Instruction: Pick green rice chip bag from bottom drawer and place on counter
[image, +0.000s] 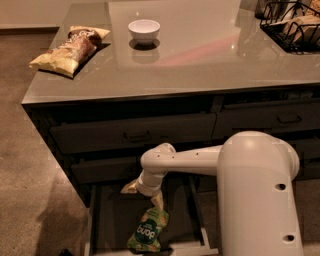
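The green rice chip bag (148, 231) lies in the open bottom drawer (111, 220), near its front, with the dark teal round logo facing up. My gripper (144, 195) hangs over the drawer just above the bag. Its two pale fingers are spread apart: one points left and the other (158, 201) points down and meets the bag's top edge. The fingers are not closed around the bag. The counter (200, 60) is the glossy grey-beige top above the drawers. My white arm (260, 190) reaches in from the lower right.
A larger yellow-brown chip bag (70, 44) lies at the counter's left edge. A white bowl (144, 30) stands at the back middle. A black wire basket (292, 22) stands at the back right. Closed handled drawers (135, 132) sit above the open one.
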